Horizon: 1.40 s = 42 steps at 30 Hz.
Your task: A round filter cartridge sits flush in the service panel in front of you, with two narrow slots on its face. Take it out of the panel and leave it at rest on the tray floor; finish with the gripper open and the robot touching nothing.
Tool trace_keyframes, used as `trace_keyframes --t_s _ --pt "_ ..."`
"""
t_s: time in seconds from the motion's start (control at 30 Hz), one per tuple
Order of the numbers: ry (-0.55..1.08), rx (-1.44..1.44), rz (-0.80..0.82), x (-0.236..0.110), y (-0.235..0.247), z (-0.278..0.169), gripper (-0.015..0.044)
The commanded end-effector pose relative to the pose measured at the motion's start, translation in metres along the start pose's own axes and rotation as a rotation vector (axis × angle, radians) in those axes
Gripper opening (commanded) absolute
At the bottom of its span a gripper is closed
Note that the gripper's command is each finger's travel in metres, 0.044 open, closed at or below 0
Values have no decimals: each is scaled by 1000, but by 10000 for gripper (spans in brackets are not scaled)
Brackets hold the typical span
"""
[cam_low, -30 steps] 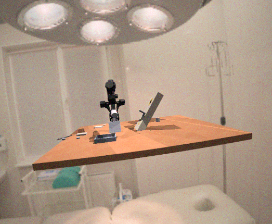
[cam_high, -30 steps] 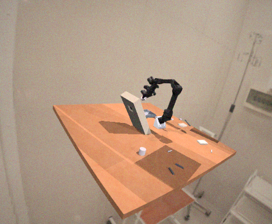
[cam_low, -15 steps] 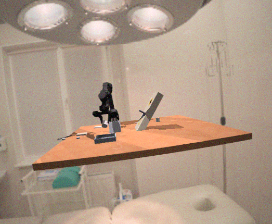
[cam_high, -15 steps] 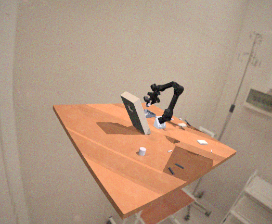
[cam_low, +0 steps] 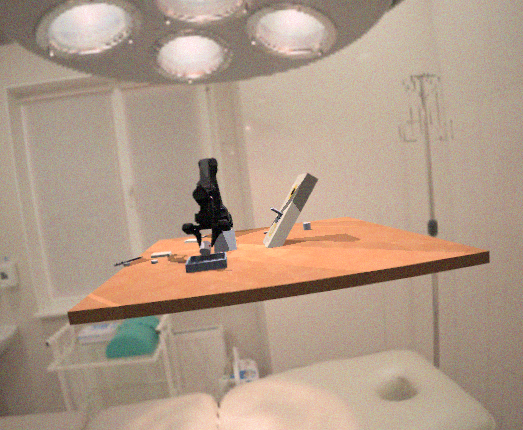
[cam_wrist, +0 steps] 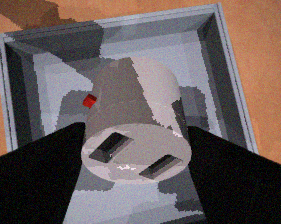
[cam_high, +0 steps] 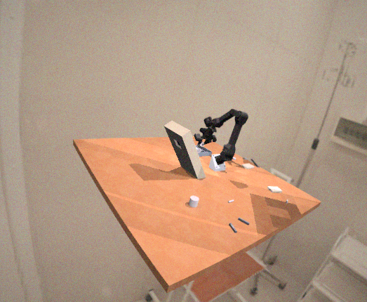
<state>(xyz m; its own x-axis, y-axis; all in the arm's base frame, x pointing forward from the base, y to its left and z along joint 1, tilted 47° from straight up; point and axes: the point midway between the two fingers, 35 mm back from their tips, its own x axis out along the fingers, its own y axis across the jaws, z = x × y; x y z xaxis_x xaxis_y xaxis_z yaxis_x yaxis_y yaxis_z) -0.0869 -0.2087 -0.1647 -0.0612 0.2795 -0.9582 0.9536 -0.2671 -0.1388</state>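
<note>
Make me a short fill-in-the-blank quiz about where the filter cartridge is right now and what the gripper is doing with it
1. The gripper is shut on the round filter ____.
2. In the wrist view the cartridge hangs directly over the grey ____.
3. The cartridge's face shows ____ narrow dark slots.
4. A small ____ tab sticks out from the cartridge's side.

Missing words: cartridge; tray; two; red

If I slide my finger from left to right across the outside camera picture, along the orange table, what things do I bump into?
Thin dark stick → small white flat block → black robot gripper holding the pale round filter cartridge over the grey-blue tray → tilted beige service panel → small grey cylinder.
</note>
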Motion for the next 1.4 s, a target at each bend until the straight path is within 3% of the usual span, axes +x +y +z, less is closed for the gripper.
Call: trace_keyframes --t_s 0.0,0.17,0.73,0.87,1.07,1.37 --pt "-5 -3 -4 19 -1 -13 0" --pt "-5 -3 -4 22 -1 -15 0" --pt "9 -1 0 19 0 -16 440" --pt "9 -1 0 17 0 -14 440" --pt "7 -1 1 -42 0 20 440" --pt "-11 -3 -3 -32 0 20 440"
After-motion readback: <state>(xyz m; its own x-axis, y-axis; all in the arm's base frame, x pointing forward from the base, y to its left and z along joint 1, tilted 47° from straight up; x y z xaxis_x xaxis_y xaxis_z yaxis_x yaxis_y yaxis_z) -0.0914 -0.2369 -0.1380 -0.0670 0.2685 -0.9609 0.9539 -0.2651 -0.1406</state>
